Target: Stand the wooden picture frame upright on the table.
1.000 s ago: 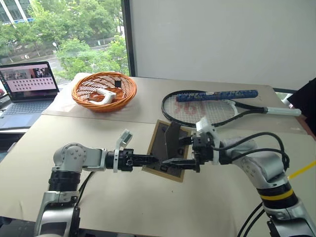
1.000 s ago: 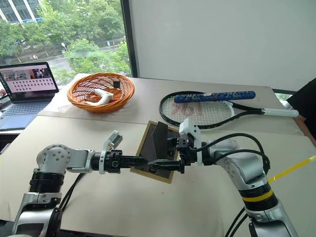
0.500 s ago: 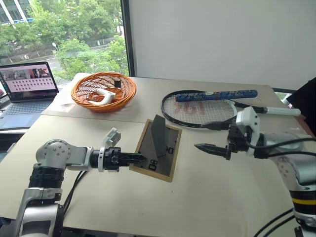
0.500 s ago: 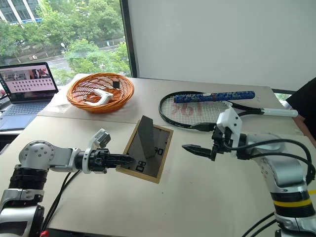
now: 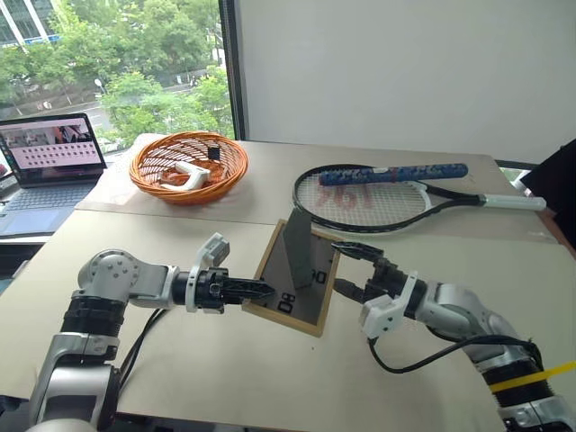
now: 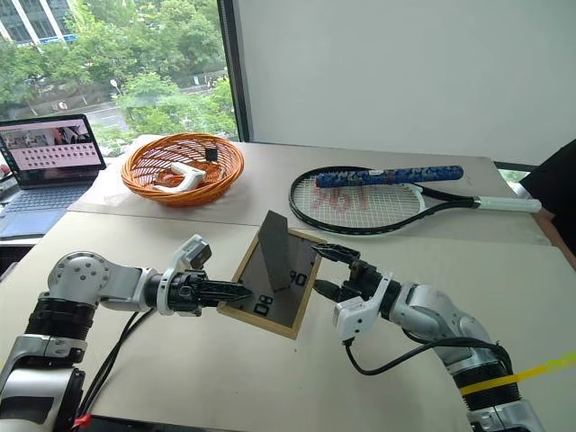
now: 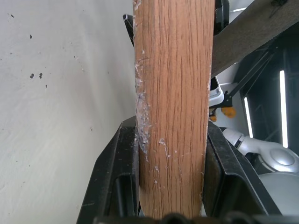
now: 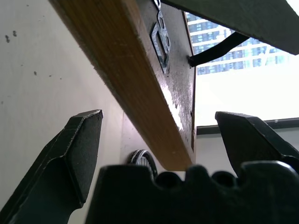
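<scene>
The wooden picture frame [image 5: 297, 286] is held up by the left gripper over the middle of the beige surface [image 5: 270, 378], tilted with its grey backing board facing up and its dark prop flap [image 5: 297, 256] sticking up from the back. The left gripper [image 5: 263, 290] is reaching in from nine o'clock and is clamped on the frame's near-left edge; in the left wrist view its two black fingers [image 7: 117, 177] are pressing both sides of the light-wood rail. The right gripper [image 5: 346, 270] is coming in from about four o'clock with its fingers spread wide apart, one finger above and one below the frame's right-hand rail, straddling that edge without squeezing it; the right wrist view is showing the wooden rail passing between the two open fingers [image 8: 79, 154]. Beyond the frame, toward one o'clock, a tennis racket [image 5: 360, 202] with a white handle is lying flat, with a separate blue patterned cylinder on it. At eleven o'clock an orange wicker basket [image 5: 189, 166] is holding a few small items, and an open laptop [image 5: 49, 157] is standing at the far left by the window.
</scene>
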Controlling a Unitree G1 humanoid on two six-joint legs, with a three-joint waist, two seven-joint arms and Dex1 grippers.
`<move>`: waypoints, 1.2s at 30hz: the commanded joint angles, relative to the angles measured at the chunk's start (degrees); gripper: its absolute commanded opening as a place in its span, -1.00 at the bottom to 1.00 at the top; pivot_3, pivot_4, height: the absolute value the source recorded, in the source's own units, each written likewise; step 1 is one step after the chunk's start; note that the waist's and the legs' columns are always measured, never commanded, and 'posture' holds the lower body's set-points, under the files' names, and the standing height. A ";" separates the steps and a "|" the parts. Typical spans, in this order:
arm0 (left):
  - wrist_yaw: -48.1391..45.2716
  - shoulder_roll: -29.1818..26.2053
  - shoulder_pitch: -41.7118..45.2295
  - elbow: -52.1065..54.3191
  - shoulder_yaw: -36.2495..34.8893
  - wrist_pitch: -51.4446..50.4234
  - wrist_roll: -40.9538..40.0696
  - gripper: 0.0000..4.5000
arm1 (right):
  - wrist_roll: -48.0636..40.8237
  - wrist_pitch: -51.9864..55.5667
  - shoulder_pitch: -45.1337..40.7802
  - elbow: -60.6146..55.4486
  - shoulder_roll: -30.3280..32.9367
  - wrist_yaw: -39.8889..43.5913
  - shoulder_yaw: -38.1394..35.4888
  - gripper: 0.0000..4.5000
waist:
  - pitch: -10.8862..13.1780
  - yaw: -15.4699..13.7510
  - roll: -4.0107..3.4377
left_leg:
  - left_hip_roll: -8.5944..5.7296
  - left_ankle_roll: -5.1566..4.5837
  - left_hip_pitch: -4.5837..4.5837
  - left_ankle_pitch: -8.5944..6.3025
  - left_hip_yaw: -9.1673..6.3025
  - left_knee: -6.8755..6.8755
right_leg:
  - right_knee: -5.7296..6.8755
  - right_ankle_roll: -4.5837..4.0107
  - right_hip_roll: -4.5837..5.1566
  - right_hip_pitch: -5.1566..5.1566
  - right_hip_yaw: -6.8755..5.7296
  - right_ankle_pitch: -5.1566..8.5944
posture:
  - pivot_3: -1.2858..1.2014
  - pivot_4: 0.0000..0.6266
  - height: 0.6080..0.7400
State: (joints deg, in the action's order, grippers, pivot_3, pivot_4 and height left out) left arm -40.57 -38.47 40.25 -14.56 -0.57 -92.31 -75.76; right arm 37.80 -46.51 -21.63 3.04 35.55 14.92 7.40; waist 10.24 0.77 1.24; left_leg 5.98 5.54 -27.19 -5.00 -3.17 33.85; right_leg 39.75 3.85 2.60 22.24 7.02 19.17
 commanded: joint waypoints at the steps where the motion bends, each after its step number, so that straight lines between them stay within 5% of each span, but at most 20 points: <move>1: -2.17 -0.06 -0.61 4.68 -1.84 -0.19 -0.09 -0.49 | -0.14 -1.11 -1.81 0.47 0.34 -3.41 -0.50 0.68 | 0.00 -0.02 0.00 | 0.00 0.00 0.02 0.02 0.00 0.01 | 0.04 0.00 0.00 0.00 0.00 0.00 | 0.03 -0.52 0.34; 7: -4.93 -1.22 -3.94 9.23 -2.05 4.01 4.57 -0.49 | -2.11 -1.29 -2.66 2.06 0.61 -4.17 0.26 -0.11 | 0.00 0.22 0.00 | 0.01 -0.03 0.13 0.04 -0.01 0.00 | 0.14 -0.03 -0.01 -0.06 0.00 -0.01 | 0.03 -0.52 0.34; 8: -5.74 -1.62 -4.68 10.16 -2.09 5.75 5.76 -0.05 | -2.56 -1.32 -2.65 2.27 0.68 -4.15 0.33 -0.19 | 0.00 0.20 0.01 | 0.01 -0.03 0.14 0.04 -0.02 0.00 | 0.15 -0.03 -0.01 -0.06 0.00 0.00 | 0.03 -0.52 0.34; 11: -8.62 -3.22 -5.72 11.05 -1.74 7.59 7.67 0.37 | -3.94 -1.30 -2.50 2.79 1.05 -3.67 0.49 -0.41 | 0.00 0.16 0.00 | 0.01 -0.04 0.14 0.05 -0.02 0.01 | 0.16 -0.03 -0.01 -0.08 0.00 -0.01 | 0.03 -0.52 0.34; 16: -12.69 -6.15 -11.17 10.87 -9.65 27.82 17.69 1.00 | -16.06 3.61 -3.37 4.35 0.51 3.39 1.40 -0.44 | 0.00 0.37 0.00 | 0.02 -0.04 0.18 0.05 -0.01 -0.01 | 0.18 -0.06 -0.01 -0.08 0.02 -0.01 | 0.03 -0.52 0.34; 21: -19.28 -8.82 -17.19 12.30 -12.87 37.54 22.10 1.00 | -44.31 27.59 -3.73 0.60 -4.42 23.18 3.55 -0.44 | 0.01 0.62 0.00 | 0.02 -0.06 0.24 0.07 0.00 -0.03 | 0.21 -0.07 -0.01 -0.13 0.03 -0.02 | 0.03 -0.52 0.34; 26: -16.58 -3.40 -21.58 19.24 -15.84 52.01 27.96 1.00 | -64.14 59.54 -6.64 -0.69 -8.78 30.15 -0.44 -0.44 | 0.01 -0.04 -0.01 | 0.03 -0.06 0.23 0.07 -0.01 0.01 | 0.24 -0.07 -0.01 -0.17 -0.01 -0.01 | 0.03 -0.52 0.34; 36: -10.94 1.50 -22.34 23.73 -15.89 57.06 30.37 1.00 | -72.81 86.68 -13.18 5.83 -10.04 32.76 -2.76 -0.45 | 0.01 0.15 0.00 | 0.04 -0.10 0.19 0.09 0.00 -0.01 | 0.23 -0.07 -0.02 -0.08 -0.01 -0.02 | 0.03 -0.52 0.34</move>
State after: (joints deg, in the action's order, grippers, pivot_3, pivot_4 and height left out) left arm -51.69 -36.73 17.89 6.95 -15.62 -36.49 -45.22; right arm -33.56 37.81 -33.59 8.86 25.58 46.47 6.28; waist 10.25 0.92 1.24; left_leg 6.01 5.43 -27.00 -4.91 -3.18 33.84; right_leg 39.98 3.78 2.57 22.16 7.01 19.15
